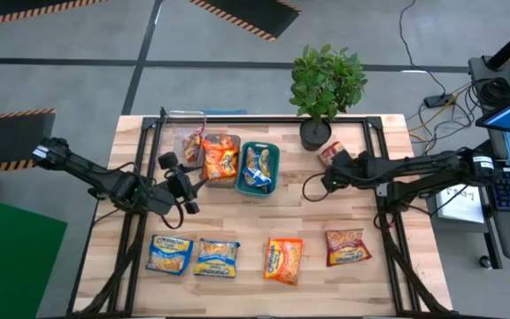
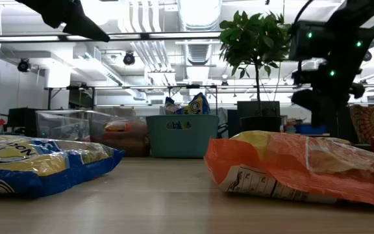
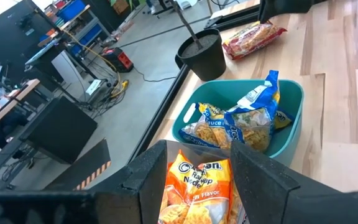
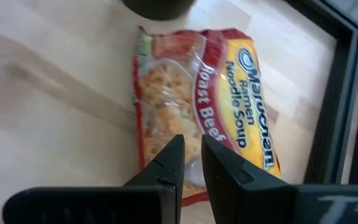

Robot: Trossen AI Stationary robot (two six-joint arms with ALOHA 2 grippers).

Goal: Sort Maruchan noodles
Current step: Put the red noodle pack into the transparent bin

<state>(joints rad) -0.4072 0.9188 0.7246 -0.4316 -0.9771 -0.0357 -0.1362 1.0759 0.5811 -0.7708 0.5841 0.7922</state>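
My left gripper [image 1: 182, 184] hovers beside the grey bin [image 1: 220, 158], which holds orange noodle packets. Its fingers are open, and an orange packet [image 3: 199, 186] in that bin shows between them in the left wrist view. The teal bin [image 3: 247, 118] holds blue-and-yellow packets. My right gripper [image 1: 329, 180] is shut on a red roast-beef packet [image 4: 204, 106], holding it above the table by the plant pot. Two blue packets [image 1: 170, 252] [image 1: 217, 258], an orange one [image 1: 283, 260] and a red one [image 1: 347, 246] lie flat along the near edge.
A clear bin [image 1: 187, 142] stands left of the grey one at the table's far side. A potted plant [image 1: 324, 97] stands at the far edge, right of the teal bin. A black frame rail [image 4: 334, 93] runs close behind the red packet. Bare wood lies mid-table.
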